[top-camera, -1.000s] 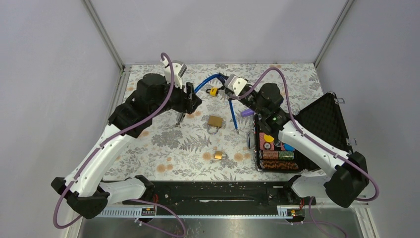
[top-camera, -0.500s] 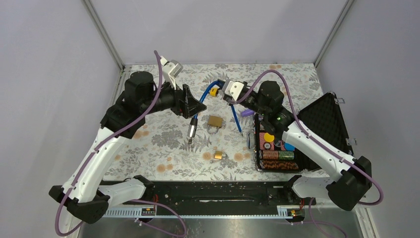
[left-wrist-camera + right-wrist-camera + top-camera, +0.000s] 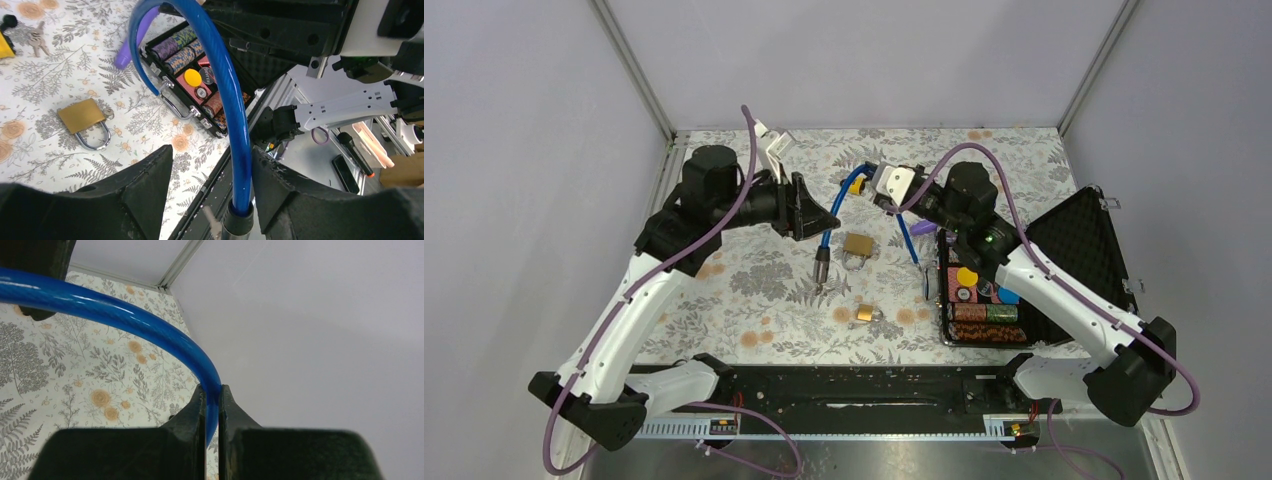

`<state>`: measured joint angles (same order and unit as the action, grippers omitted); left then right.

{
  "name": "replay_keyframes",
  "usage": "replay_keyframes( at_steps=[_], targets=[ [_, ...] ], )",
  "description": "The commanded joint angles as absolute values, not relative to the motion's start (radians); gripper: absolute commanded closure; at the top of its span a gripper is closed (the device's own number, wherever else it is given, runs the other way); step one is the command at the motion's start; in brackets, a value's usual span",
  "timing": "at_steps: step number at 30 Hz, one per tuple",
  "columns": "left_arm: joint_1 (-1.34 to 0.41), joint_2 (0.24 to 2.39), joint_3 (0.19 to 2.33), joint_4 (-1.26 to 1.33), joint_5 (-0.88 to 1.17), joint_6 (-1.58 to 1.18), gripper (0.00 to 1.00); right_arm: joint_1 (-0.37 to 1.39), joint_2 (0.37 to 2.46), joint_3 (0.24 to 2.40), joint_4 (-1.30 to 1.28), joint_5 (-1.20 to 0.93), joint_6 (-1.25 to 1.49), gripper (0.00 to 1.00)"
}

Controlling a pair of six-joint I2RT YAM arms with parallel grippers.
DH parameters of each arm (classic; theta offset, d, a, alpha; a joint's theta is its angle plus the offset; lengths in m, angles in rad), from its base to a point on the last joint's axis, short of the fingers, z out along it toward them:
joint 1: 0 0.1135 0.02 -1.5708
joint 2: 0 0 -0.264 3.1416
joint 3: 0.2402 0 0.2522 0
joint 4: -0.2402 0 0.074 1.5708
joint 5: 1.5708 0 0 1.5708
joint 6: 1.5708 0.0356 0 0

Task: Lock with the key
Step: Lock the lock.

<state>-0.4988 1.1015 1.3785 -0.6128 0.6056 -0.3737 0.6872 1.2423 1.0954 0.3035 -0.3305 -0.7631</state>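
A blue cable lock (image 3: 832, 218) hangs between both grippers, its metal end (image 3: 821, 268) dangling high above the table. My right gripper (image 3: 870, 192) is shut on the cable (image 3: 150, 325) near its bend, high above the yellow lock body (image 3: 856, 185). My left gripper (image 3: 822, 215) is open, and the cable (image 3: 227, 100) runs between its wide jaws, leaning against the right finger (image 3: 280, 190). A bunch of keys (image 3: 36, 42) lies on the table next to the yellow body. A brass padlock (image 3: 857, 245) lies below the cable and also shows in the left wrist view (image 3: 82, 116).
A smaller brass padlock (image 3: 864, 314) lies nearer the front. An open black case (image 3: 1074, 235) holding poker chips (image 3: 984, 312) stands at the right. A purple object (image 3: 916, 230) lies beside the case. The flowered mat (image 3: 754, 290) covers the table.
My left gripper has moved right toward the table's middle, and the cable's metal end has swung with it toward the brass padlock. My right gripper has barely moved, still gripping the cable.
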Motion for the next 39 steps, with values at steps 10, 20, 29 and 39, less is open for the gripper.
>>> replay_keyframes(
  at_steps=[10, 20, 29, 39],
  targets=[
    [-0.492, 1.09, 1.309, -0.549, 0.726, -0.327, 0.57, 0.693, 1.236, 1.215, 0.282, -0.299, -0.725, 1.0],
    [-0.492, 1.068, 1.264, -0.479, 0.791, -0.327, 0.45, 0.693, 1.248, 1.23, 0.256, -0.304, -0.712, 1.0],
    [-0.492, 1.075, 1.257, -0.44, 0.821, -0.336, 0.97, 0.692, 1.246, 1.231, 0.26, -0.292, -0.69, 1.0],
    [-0.492, 1.035, 1.28, -0.273, 0.686, -0.338, 1.0, 0.693, 1.212, 1.15, 0.356, -0.242, -0.619, 0.75]
  ],
)
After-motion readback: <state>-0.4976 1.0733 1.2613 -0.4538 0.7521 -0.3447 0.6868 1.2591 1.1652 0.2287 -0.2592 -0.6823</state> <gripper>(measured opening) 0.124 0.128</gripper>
